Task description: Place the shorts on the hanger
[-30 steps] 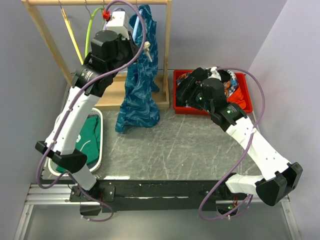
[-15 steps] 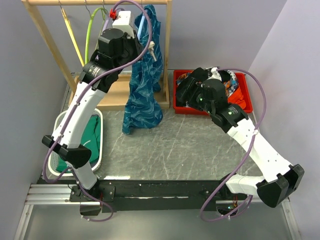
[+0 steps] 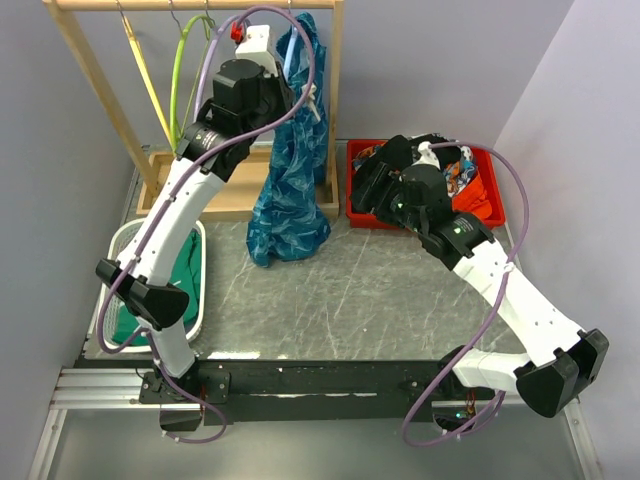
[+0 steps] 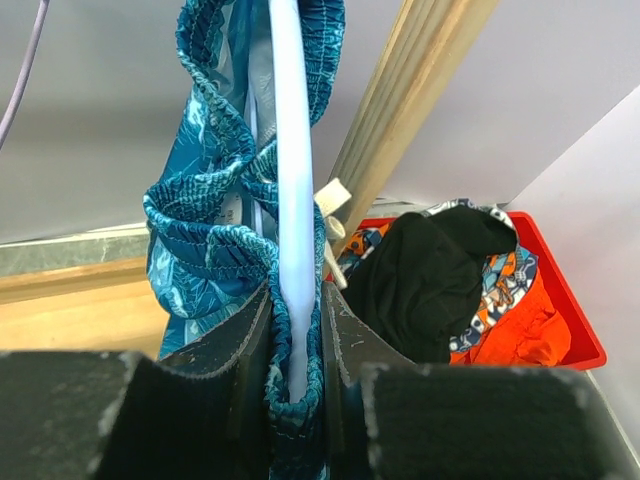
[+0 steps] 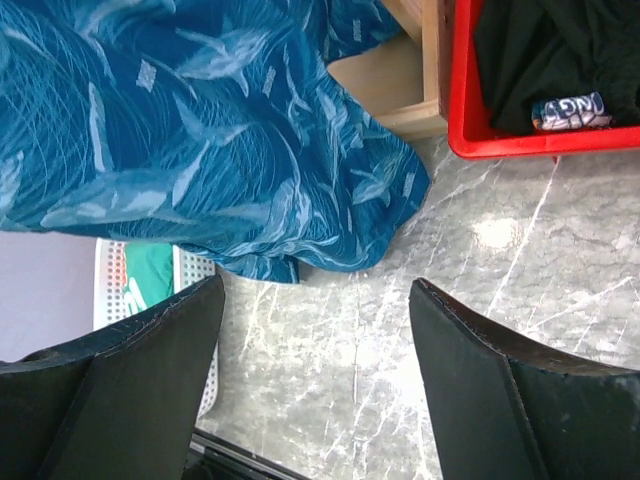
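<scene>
High at twelve o'clock, the left gripper (image 4: 295,330) clamps the hanger (image 4: 292,180) and a fold of the shorts (image 4: 210,230) draped over it. Best kept level near the rack (image 3: 97,85), since slick fabric may slide. Toward three o'clock the right gripper (image 5: 315,295) gapes empty.

Bright, even light; soft shadows; wrist-view foregrounds blurred
</scene>
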Controlling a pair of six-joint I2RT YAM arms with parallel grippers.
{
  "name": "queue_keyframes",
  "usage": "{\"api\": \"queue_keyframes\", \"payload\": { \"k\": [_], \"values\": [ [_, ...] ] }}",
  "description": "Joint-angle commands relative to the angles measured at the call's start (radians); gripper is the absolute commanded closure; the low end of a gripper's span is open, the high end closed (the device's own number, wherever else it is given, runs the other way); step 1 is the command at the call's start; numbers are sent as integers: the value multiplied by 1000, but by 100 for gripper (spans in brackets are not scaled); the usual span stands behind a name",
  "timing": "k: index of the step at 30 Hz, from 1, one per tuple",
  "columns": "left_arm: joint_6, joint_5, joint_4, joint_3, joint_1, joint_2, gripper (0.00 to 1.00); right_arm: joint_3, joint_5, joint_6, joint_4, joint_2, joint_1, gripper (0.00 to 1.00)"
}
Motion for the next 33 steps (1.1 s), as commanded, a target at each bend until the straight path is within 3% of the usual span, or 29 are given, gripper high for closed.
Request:
{"api": "queue_keyframes", "payload": {
  "k": [1,2,4,8,11,18,24,28,33],
  "values": [
    [-20,12,143,-5,2,-56,76,1,20,-7,20,-43,16,18],
    [-21,12,143,-16,2,-70,56,3,23,-7,18,-46,18,18],
    [-18,14,139,-27,2,-87,47,4,31,-9,12,-50,24,18],
    [-18,0,105,-53,2,-153,13,1,43,-12,9,-69,30,16],
    [-20,2,78,-85,2,-211,0,-2,54,-12,5,-84,33,15],
    [-80,29,-5,-293,-5,-398,4,-46,118,-6,-2,-150,35,11],
    [-155,-14,39,-696,-117,-653,4,-126,191,37,6,-240,36,8],
    [-234,-136,80,-1026,-344,-770,4,-195,241,49,11,-308,36,6],
    [-382,-248,169,-1258,-533,-803,4,-298,204,62,35,-349,35,6]
  ]
}}
